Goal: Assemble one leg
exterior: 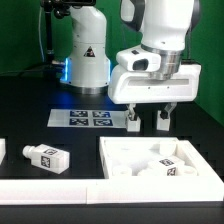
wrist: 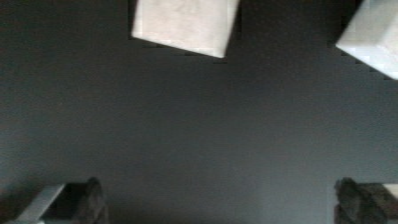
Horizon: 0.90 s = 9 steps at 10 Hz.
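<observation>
My end effector (exterior: pixel 148 122) open, empty, hanging over bare mid-bench (exterior: pixel 60 138); jaws wide, likely ready to straddle. Leg (exterior: pixel 45 157) lies on its side by the bench's near edge, exterior view's left, well apart.

The bench (exterior: pixel 25 122) is black, smooth and matt but for a blue sheen near the arm's base. The leg (exterior: pixel 45 157) looks like smooth white plastic, and it carries flat black-and-white stickers (exterior: pixel 47 155) with a dull, paper-like finish. The panel (exterior: pixel 110 155) is the same white plastic, matt and softly shaded along its walls. The marker board (exterior: pixel 90 117) is thin, flat and white with printed tags. It may be card or plastic, but the view is too coarse to tell. The arm (exterior: pixel 160 30) has a glossy white shell that catches the light. The end effector (exterior: pixel 148 122) has a white plastic body and dark, dull fingers (exterior: pixel 133 121).
</observation>
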{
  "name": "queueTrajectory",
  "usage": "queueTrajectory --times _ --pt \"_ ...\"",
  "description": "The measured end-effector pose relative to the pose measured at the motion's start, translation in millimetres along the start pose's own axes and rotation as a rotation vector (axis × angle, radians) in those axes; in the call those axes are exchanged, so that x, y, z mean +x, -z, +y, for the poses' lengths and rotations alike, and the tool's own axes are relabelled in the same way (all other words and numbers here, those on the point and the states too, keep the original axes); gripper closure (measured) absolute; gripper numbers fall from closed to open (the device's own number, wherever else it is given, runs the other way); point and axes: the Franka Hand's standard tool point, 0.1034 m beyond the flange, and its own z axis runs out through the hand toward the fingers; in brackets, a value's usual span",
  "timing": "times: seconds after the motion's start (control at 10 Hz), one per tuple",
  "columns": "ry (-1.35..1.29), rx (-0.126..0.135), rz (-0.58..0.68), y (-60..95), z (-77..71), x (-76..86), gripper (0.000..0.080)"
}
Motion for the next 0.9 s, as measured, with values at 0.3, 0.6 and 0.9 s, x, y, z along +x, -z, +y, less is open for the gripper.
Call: queueTrajectory --times 0.3,0.6,0.9 --pt "-0.079 0.032 -0.044 -7.3 11.2 -1.6 0.015" --pt "-0.205 0.106 -0.316 -7.8 32.4 -26.3 0.015" --pt "-0.193 0.126 -0.526 -10.2 30.3 -27.1 0.015"
